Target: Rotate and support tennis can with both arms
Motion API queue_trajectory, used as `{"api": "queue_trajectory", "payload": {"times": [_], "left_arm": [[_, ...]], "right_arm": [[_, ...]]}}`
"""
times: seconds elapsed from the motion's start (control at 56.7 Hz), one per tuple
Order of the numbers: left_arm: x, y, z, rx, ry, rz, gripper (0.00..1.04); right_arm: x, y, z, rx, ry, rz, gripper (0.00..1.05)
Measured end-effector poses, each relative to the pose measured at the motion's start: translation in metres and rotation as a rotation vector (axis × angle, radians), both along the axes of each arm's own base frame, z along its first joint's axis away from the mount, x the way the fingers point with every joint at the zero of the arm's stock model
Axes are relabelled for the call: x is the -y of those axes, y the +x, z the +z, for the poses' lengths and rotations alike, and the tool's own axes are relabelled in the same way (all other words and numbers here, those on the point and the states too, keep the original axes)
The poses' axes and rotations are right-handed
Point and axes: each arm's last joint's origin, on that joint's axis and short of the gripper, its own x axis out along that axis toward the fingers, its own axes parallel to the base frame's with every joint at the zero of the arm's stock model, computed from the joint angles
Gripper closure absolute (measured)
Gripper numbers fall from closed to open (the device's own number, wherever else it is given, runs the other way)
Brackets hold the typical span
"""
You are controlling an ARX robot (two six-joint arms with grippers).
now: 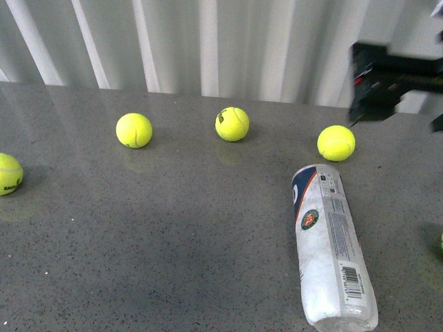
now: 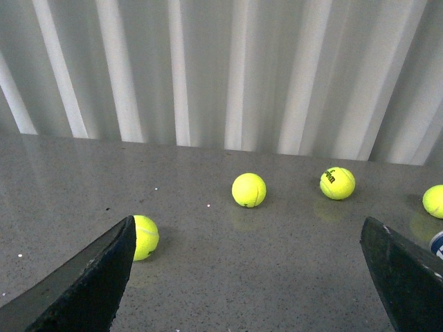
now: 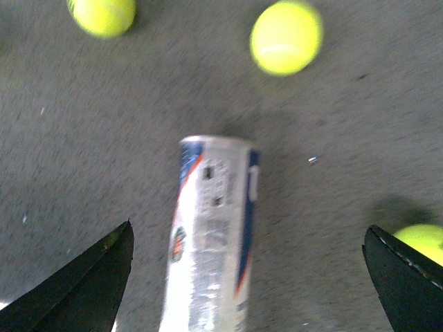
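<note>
Tennis can (image 1: 332, 245) lying flat on table (image 1: 173, 242); right gripper (image 3: 247, 228) above it, fingers spread wide, holding nothing; left gripper (image 2: 248, 220) equally spread, empty; tennis ball (image 1: 336, 142) just beyond can's far end.

We've got three tennis balls (image 1: 232, 124) in a far row on the grey table (image 1: 173, 242). Another ball (image 1: 8, 173) sits at the left edge. White ribbed wall (image 1: 208, 41) behind.

The tennis can (image 1: 332, 242) is clear, crinkled plastic under a glossy printed label. The grey speckled surface (image 1: 173, 242) looks smooth with a dull sheen (the balls mirror faintly in it). The tennis balls (image 1: 134, 130) are fuzzy felt. The jaws of the left gripper (image 2: 248, 221) and right gripper (image 3: 248, 225) are matt black.
</note>
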Motion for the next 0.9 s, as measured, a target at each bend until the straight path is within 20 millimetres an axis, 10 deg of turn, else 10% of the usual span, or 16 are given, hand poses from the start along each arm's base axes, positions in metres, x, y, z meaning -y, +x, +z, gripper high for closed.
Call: {"api": "queue_trajectory", "payload": {"times": [0.123, 0.317, 0.899], "left_arm": [[0.000, 0.000, 0.000, 0.000, 0.000, 0.000, 0.07], [0.000, 0.000, 0.000, 0.000, 0.000, 0.000, 0.07], [0.000, 0.000, 0.000, 0.000, 0.000, 0.000, 0.07]], "right_arm": [[-0.031, -0.001, -0.046, -0.129, -0.007, 0.049, 0.07], [-0.026, -0.005, -0.086, -0.180, 0.003, 0.012, 0.07], [-0.018, 0.021, -0.122, -0.151, 0.043, -0.007, 0.07]]}}
